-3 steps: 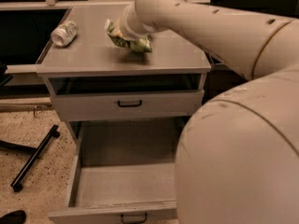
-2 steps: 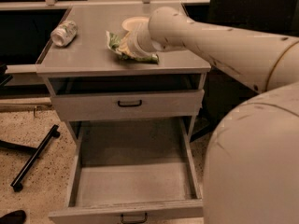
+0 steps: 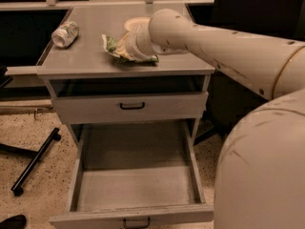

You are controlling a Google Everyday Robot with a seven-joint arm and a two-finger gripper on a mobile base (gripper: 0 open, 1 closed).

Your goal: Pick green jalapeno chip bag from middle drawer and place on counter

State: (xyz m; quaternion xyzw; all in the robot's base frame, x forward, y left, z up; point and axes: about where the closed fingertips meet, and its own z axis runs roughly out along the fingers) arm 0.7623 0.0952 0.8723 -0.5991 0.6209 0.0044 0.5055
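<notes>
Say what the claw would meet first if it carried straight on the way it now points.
Most likely the green jalapeno chip bag. The claw sits right at it, low over the counter, aimed leftwards and slightly down. The counter lies just beneath, though depth is hard to judge.

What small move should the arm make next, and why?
Probably let go of the chip bag and lift the gripper straight up. The bag already lies on the counter, right under the gripper and no longer in the open drawer, so the placing seems done.
</notes>
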